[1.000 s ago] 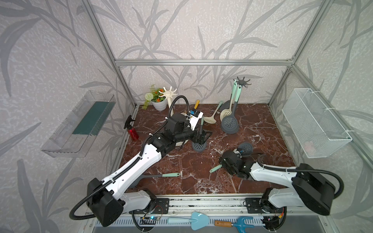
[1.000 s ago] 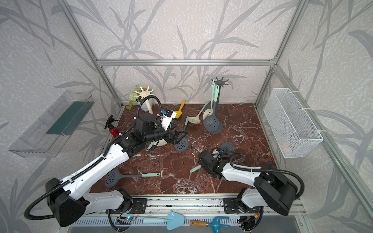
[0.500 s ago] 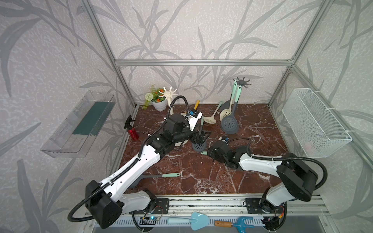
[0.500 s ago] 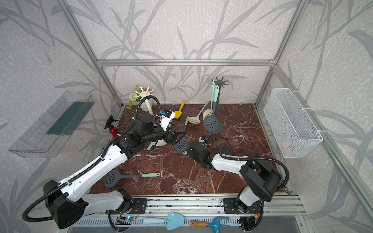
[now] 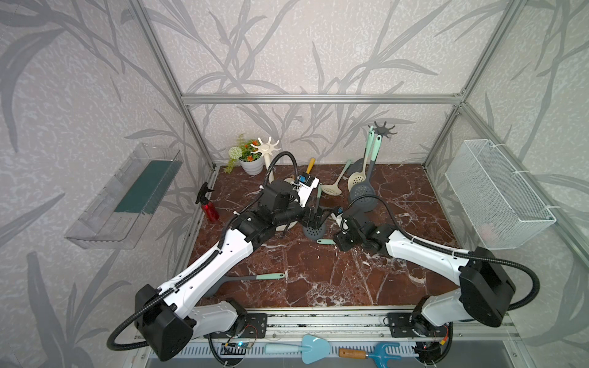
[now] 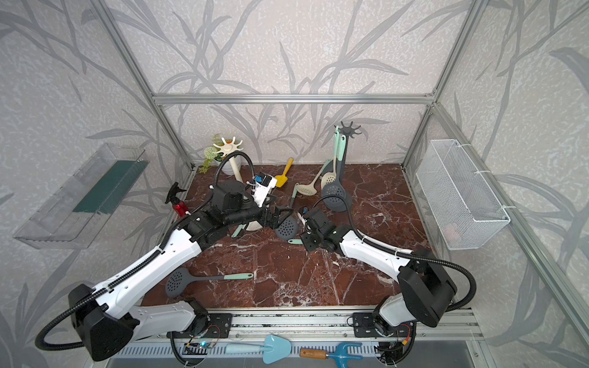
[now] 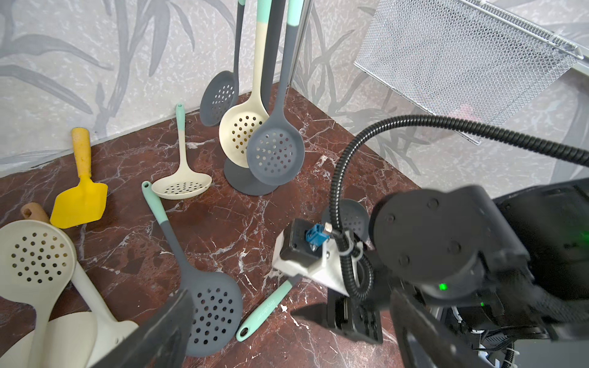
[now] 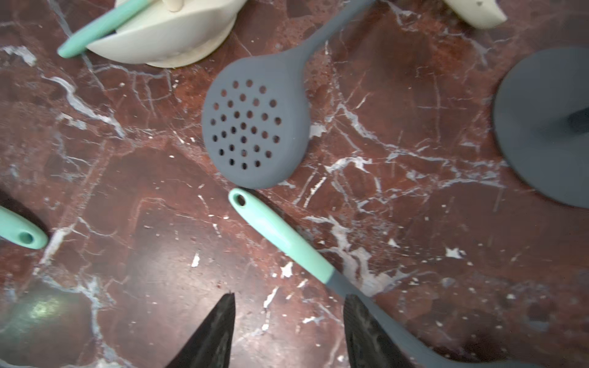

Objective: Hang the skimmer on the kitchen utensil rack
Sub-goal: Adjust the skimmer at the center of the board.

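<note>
Right wrist view: right gripper [image 8: 289,296] is half open and empty, one finger over the handle of the skimmer [image 8: 277,232], which lies flat mid-bench. Left gripper [image 5: 315,217] is wide open and empty too. Nothing's lifted yet, so grabbing it and hanging it on the rack [image 5: 384,129] are both left.

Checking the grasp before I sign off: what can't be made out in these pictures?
- Right wrist view: the skimmer shaft runs behind a finger of the right hand and off the edge; contact unclear.
- Both top views: that hand's jaws hidden under its own wrist.
- Top views: pink thing in the wire basket, blurred by mesh.
</note>
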Motion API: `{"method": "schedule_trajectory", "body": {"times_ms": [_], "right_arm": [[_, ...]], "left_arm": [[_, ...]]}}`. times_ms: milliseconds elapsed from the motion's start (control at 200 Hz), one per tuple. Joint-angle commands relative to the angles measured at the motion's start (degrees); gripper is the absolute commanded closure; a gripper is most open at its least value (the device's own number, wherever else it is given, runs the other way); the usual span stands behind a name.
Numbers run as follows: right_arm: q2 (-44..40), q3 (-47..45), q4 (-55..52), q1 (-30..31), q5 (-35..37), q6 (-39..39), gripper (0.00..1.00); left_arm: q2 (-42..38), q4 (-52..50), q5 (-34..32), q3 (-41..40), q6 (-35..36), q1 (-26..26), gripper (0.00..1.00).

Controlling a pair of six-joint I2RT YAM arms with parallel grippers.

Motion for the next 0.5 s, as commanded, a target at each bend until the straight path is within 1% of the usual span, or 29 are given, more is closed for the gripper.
{"method": "schedule_trajectory", "body": {"times_ms": [0, 90, 275, 370, 495], "right_arm": [[-2.0, -1.2, -2.4, -3.8, -3.0, -10.3, 0.44], [-2.0, -1.5, -3.3, -5.5, -4.7, -13.7, 0.44], [-0.8, -1.8, -4.4, -6.3, -7.4, -21.6, 0.44], [0.6, -1.4, -5.1, -6.5, -8.5, -23.5, 0.44], [4.1, 0.8, -7.7, -6.6, -7.1, -24.3, 0.44]], "left_arm": [[-0.4, -0.4, -1.7, 0.2, 1.7, -0.2, 0.06], [-0.4, -0.5, -2.8, 0.3, 1.4, -0.2, 0.06], [0.2, -1.2, -7.7, 0.8, 0.1, -0.1, 0.06], [0.6, -1.9, -10.2, 1.2, -0.4, -0.1, 0.06], [1.5, -3.0, -11.2, 2.0, -0.8, -0.2, 0.07]]}}
